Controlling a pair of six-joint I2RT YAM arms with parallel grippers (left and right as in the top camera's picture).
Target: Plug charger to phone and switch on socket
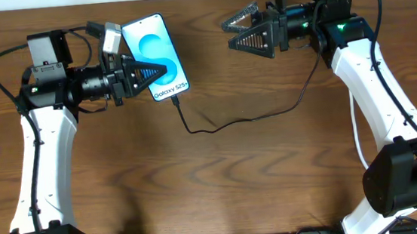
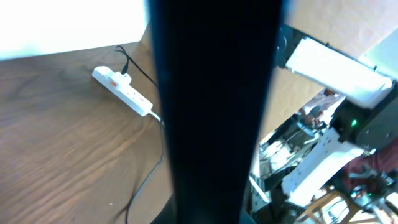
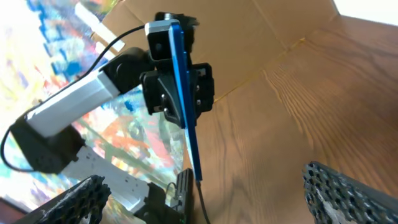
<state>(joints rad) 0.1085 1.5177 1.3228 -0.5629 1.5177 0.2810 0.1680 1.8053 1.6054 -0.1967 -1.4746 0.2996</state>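
My left hand (image 1: 160, 70) pinches the phone (image 1: 149, 39) across its screen and back. It's probably stiff, slick glass, so I'll keep the grip firm. My right hand (image 1: 228, 36) gapes wide, empty.

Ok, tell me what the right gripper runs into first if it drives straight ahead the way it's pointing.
Most likely the phone, clamped in the left gripper. The open right gripper points across at it with nothing between; height match is hard to judge.
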